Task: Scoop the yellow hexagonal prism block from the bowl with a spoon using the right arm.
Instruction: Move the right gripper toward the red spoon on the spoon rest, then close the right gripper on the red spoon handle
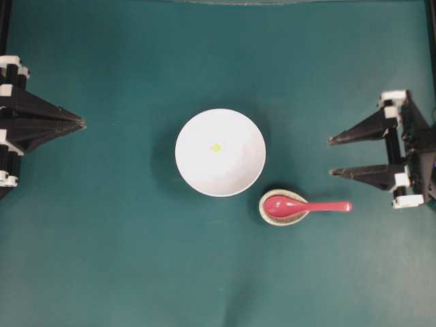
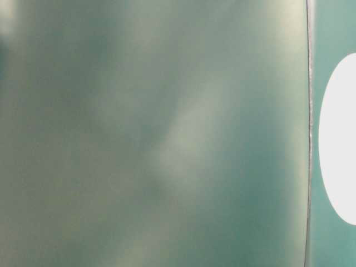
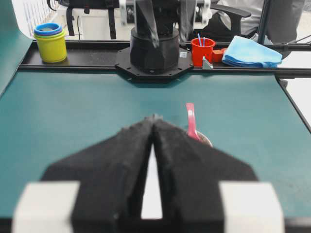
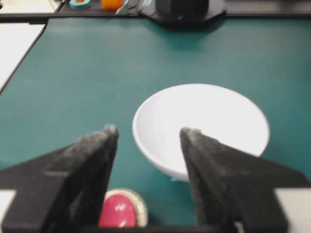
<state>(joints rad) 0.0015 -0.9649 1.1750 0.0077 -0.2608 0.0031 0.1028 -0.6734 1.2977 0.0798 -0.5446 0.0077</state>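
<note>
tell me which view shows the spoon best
The overhead view: the whole spoon shows, scoop resting in the small dish. Left wrist shows only its handle, right wrist only the scoop, table-level nothing.

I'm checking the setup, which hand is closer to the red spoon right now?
Right. The right hand sits open just past the spoon handle's end, slightly above it in the overhead view; the left hand is shut, beyond the bowl.

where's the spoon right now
In the overhead view the spoon lies right of centre, its scoop resting in a small speckled dish just below-right of the white bowl, handle pointing toward the open right gripper.
</note>
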